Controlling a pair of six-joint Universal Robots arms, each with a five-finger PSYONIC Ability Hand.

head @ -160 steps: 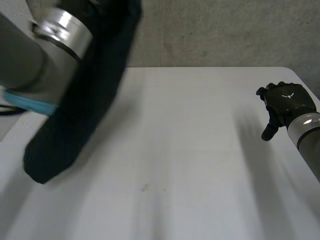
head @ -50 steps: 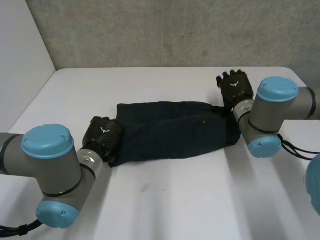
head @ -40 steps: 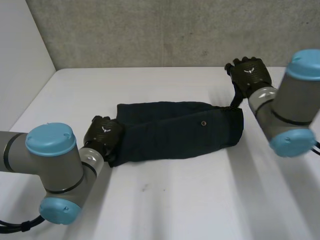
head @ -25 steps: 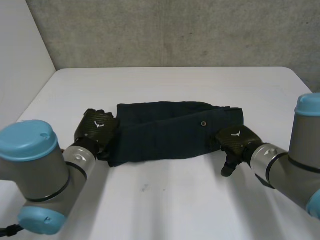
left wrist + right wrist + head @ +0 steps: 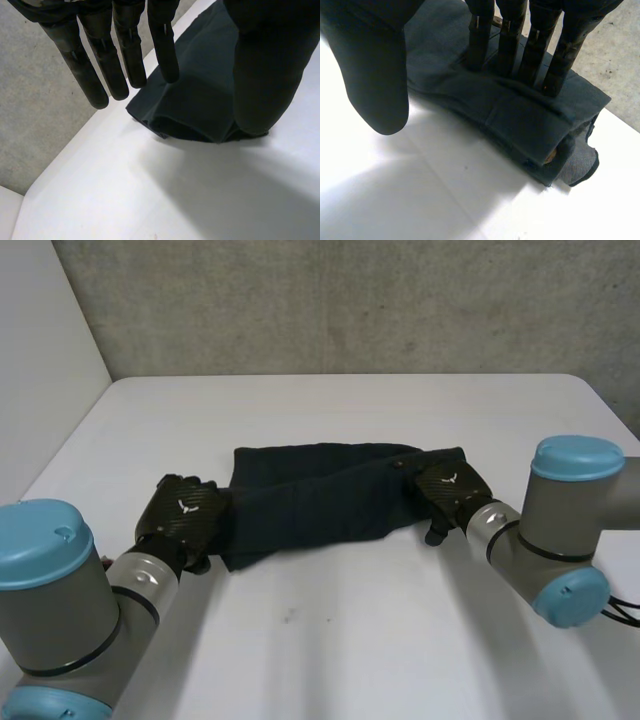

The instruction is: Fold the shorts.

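I've got one pair of dark shorts [image 5: 320, 500] on the white bench [image 5: 350, 640], laid out as a long, bunched band across the middle, with a concrete wall [image 5: 350, 300] beyond them. Two hands are in play, one at each end of the shorts.

My left hand [image 5: 185, 515] sits at the shorts' left end, back of the hand up, its arm running back towards me over the bench. In the left wrist view its fingers [image 5: 125, 55] are straight and a little spread, hanging over the folded end of the cloth without gripping it. The thumb [image 5: 265, 75] stands apart from them, its tip right at the cloth's near edge. I can't tell whether it touches.

My right hand [image 5: 447, 490] is on the shorts' right end, palm down. In the right wrist view its fingers [image 5: 510, 40] are straight and side by side, tips pressing onto the top layer just in from the end. The thumb [image 5: 375, 75] is held wide, off the cloth and over bare bench. Nothing is pinched. Beneath those fingertips the end of the shorts shows stacked layers, with the lowest one sticking out past the others.
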